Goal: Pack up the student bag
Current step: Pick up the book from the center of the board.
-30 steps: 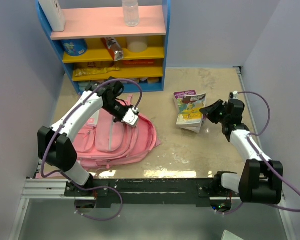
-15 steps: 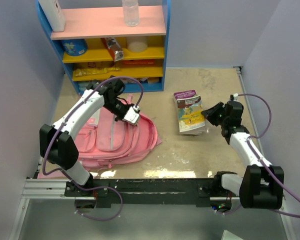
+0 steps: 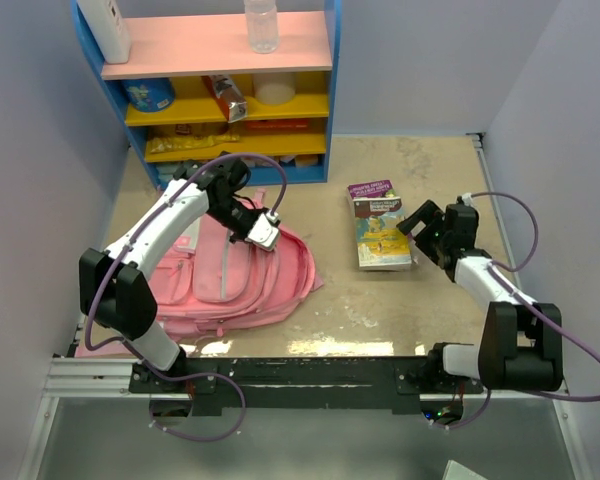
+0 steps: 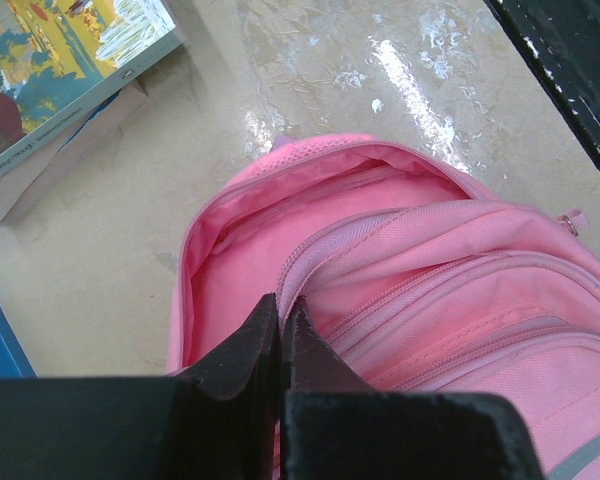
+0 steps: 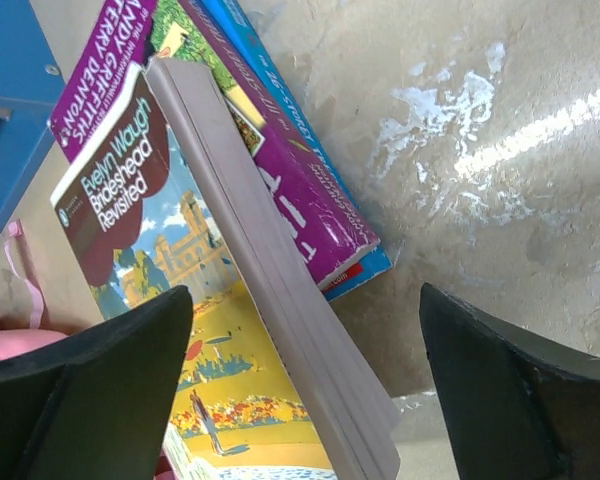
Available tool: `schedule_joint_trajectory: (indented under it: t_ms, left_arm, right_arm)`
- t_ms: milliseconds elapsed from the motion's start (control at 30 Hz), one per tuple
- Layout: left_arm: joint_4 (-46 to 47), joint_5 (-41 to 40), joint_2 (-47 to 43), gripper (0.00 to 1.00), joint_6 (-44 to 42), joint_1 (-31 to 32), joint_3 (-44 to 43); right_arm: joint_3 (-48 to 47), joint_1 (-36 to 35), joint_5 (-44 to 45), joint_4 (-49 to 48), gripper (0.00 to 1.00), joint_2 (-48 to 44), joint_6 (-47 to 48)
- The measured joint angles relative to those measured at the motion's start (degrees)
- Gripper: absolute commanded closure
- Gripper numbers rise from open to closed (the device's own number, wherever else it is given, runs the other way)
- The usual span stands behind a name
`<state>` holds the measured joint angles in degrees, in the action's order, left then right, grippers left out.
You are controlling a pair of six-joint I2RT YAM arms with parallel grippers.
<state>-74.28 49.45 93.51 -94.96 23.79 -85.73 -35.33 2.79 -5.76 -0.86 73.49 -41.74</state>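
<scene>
The student bag [image 3: 230, 285] lies flat at the left, pink, with its main pocket [image 4: 245, 265] gaping. My left gripper [image 3: 263, 232] is shut on the bag's zip edge, and pink fabric is pinched between the black fingertips [image 4: 280, 305]. A small pile of books [image 3: 382, 235] rests to the right of the bag. The top book [image 5: 180, 260] has a yellow and blue cover, over a purple book [image 5: 310, 210] and a blue one. My right gripper [image 3: 417, 228] stands wide open at the pile's right side, with the top book's page edge lying between its fingers [image 5: 305, 295].
A blue shelf unit [image 3: 220, 90] with a pink top holds a bottle [image 3: 261, 25] and packets at the back left. Pale walls close in on both sides. A black rail [image 3: 310, 372] runs along the near edge. A corner of the books [image 4: 60, 75] shows above the bag's mouth.
The right gripper has opened wide and the top book, held tilted up before, now lies flat on the pile. The left arm keeps its grip and has barely moved.
</scene>
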Motion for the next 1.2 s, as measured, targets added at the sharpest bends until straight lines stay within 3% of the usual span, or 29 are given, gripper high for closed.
schedule_joint_trajectory:
  t_ms: [267,633,800,967,1200]
  left_arm:
    - [-0.02,0.00,0.00,1.00,0.00,0.02,0.00]
    - [-0.02,-0.04,0.00,1.00,0.04,0.22,0.00]
    - [-0.02,-0.04,0.00,1.00,0.11,0.39,0.00]
    - [0.02,-0.04,0.00,1.00,0.81,0.63,0.00]
    - [0.39,-0.20,0.00,1.00,1.51,1.38,0.00]
  right_arm:
    - [2.82,0.00,-4.22,-1.66,0.01,2.40,-0.31]
    - [4.04,0.74,-12.98,-12.92,0.02,10.10,-3.50]
    - [5.18,2.23,-16.52,-16.55,0.13,12.11,-5.01]
    - [7.41,3.13,-19.39,-21.53,0.33,12.74,-7.54]
    - [9.51,3.26,-21.00,-22.45,0.43,9.62,-8.57]
